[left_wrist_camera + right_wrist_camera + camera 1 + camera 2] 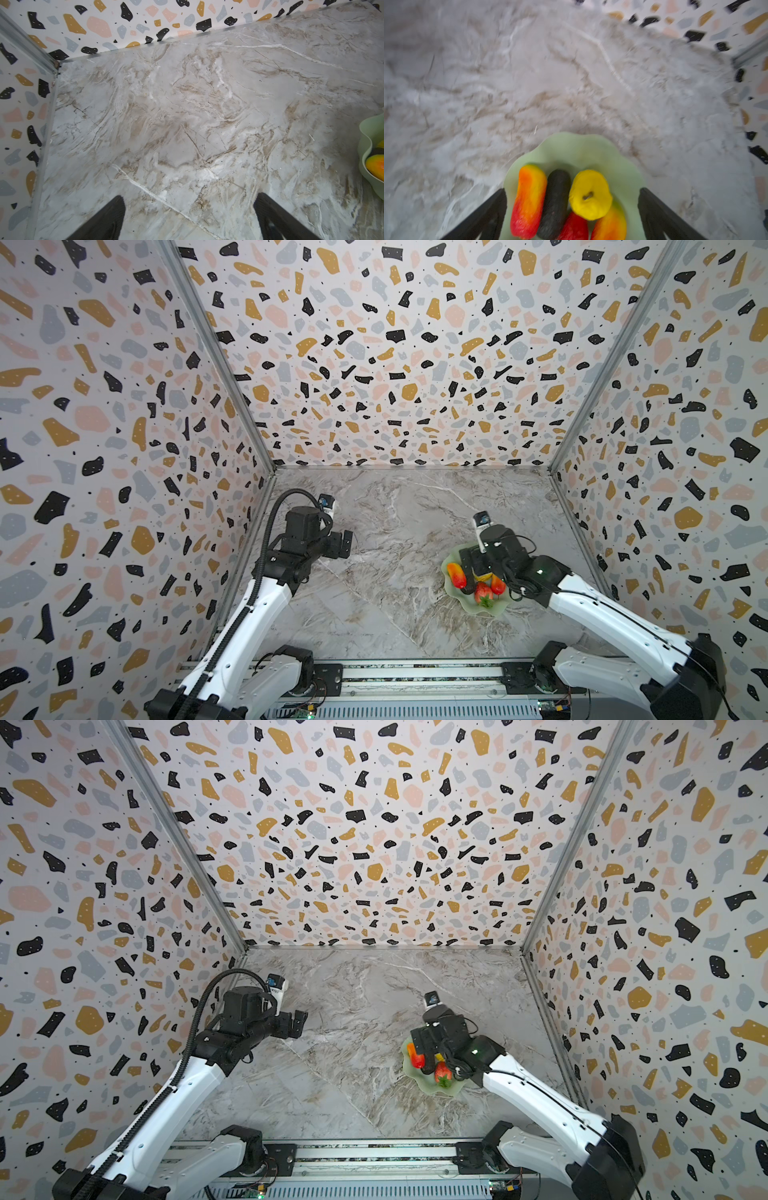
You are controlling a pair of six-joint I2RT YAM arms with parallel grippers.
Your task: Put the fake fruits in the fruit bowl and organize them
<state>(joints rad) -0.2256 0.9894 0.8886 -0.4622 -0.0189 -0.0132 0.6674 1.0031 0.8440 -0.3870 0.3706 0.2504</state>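
A pale mint-green fruit bowl [572, 149] sits toward 4 o'clock on a grey marble-patterned table [395, 510] veined with beige and white. Inside it are a bright yellow round fruit [589, 195] and a blackish oval fruit [555, 203]. At 9 o'clock is a first elongated fruit [456, 576], and at 4 o'clock a second elongated fruit [497, 585], both shading from red through orange to yellow. At 6 o'clock is a red strawberry [483, 592] with green leaves. The walls [374, 344] are white terrazzo flecked with black, ochre, pink and blue-grey. The left arm [249, 614] and right arm [615, 622] are white with black joints.
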